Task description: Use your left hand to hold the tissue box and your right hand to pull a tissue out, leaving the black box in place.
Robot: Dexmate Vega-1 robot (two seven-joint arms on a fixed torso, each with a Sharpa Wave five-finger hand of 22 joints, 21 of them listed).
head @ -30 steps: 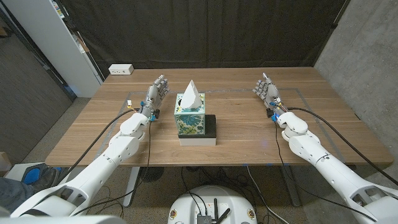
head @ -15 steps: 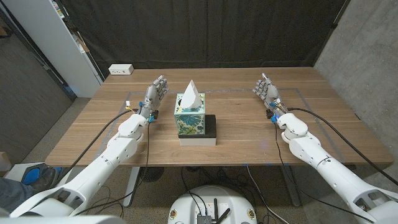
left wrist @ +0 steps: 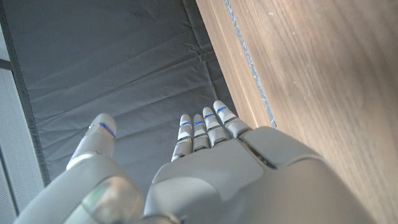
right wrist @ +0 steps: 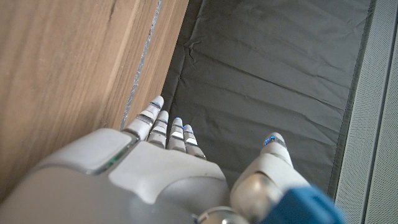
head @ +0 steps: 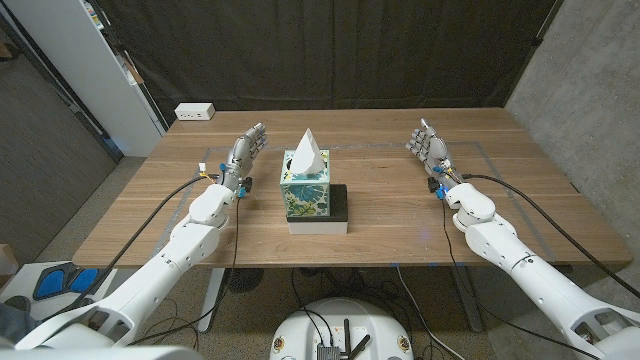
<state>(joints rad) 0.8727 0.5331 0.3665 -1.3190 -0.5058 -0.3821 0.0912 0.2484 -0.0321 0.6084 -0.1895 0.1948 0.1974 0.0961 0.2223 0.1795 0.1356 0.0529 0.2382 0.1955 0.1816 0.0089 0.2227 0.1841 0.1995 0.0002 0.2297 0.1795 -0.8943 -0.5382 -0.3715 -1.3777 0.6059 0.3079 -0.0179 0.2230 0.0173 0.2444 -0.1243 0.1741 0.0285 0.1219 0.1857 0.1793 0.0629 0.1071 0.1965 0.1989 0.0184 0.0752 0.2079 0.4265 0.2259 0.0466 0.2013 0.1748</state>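
Tissue box mid-table on a black box, mostly hidden beneath; white tissue upright from its top. Left hand just beside, fingers extended, holding nothing. Right hand well apart, likewise open-fingered and empty.

The tissue box bears a green-and-white leafy print, its tissue white. Beneath sits a black box on the brown wooden table.

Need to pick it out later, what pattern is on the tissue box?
Green and teal leafy print on white; the tissue box shows best in the head view.
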